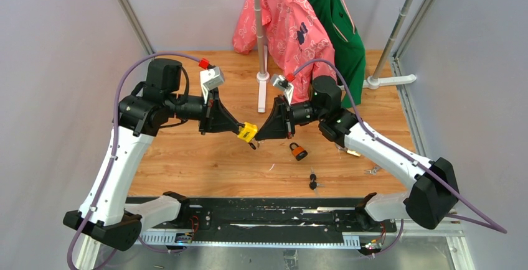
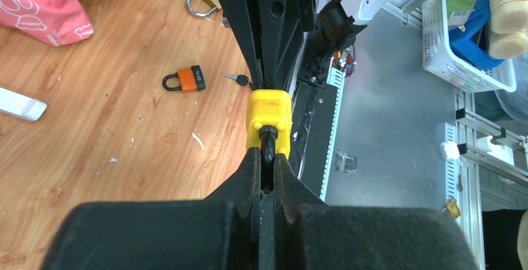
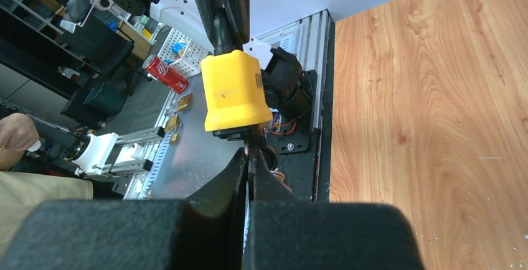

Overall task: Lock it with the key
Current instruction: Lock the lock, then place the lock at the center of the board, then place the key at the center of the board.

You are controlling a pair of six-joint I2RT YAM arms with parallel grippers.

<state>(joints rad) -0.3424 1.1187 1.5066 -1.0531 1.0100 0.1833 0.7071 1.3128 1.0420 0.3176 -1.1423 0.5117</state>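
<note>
A yellow padlock (image 1: pixel 248 132) hangs in the air over the middle of the wooden table. My left gripper (image 1: pixel 240 129) is shut on its black shackle (image 2: pixel 268 140), and the yellow body (image 2: pixel 269 117) sticks out past the fingertips. My right gripper (image 1: pixel 258 138) meets the lock from the opposite side. In the right wrist view the right gripper (image 3: pixel 250 155) is pinched shut just under the lock's bottom face (image 3: pixel 235 89), on the key (image 3: pixel 254 139); only a small stub of the key shows between the fingers.
An orange padlock (image 1: pixel 298 152) lies on the table right of the grippers, with loose black-headed keys (image 1: pixel 313 180) nearer the front edge. A brass padlock (image 1: pixel 352 152) sits under the right forearm. A stand pole (image 1: pixel 261 65) with pink (image 1: pixel 286 27) and green (image 1: pixel 336 21) shirts stands at the back.
</note>
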